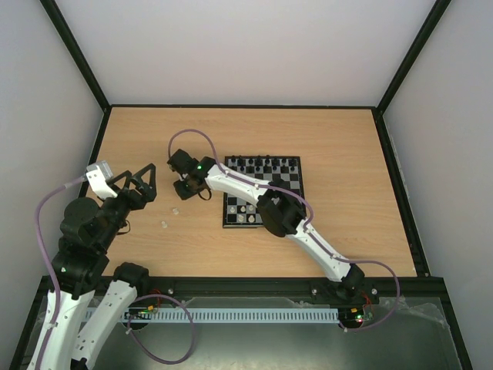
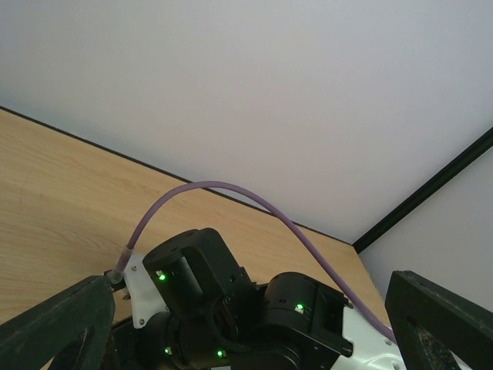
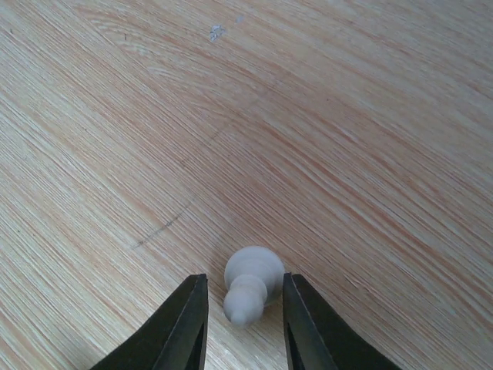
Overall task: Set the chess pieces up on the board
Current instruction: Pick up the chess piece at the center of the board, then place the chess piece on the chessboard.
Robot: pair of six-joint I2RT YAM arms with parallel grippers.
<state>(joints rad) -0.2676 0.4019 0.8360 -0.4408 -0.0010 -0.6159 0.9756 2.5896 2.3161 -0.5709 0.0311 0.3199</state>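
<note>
Left of the board [image 1: 290, 197], the right claw [image 1: 187, 187] straddles a pawn [image 3: 250, 281].

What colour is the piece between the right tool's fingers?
The piece is off-white; right wrist view shows it best.

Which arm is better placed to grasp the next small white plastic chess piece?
Right. The right gripper has a small white plastic pawn between its open jaws; the left gripper points above the wooden table.
</note>
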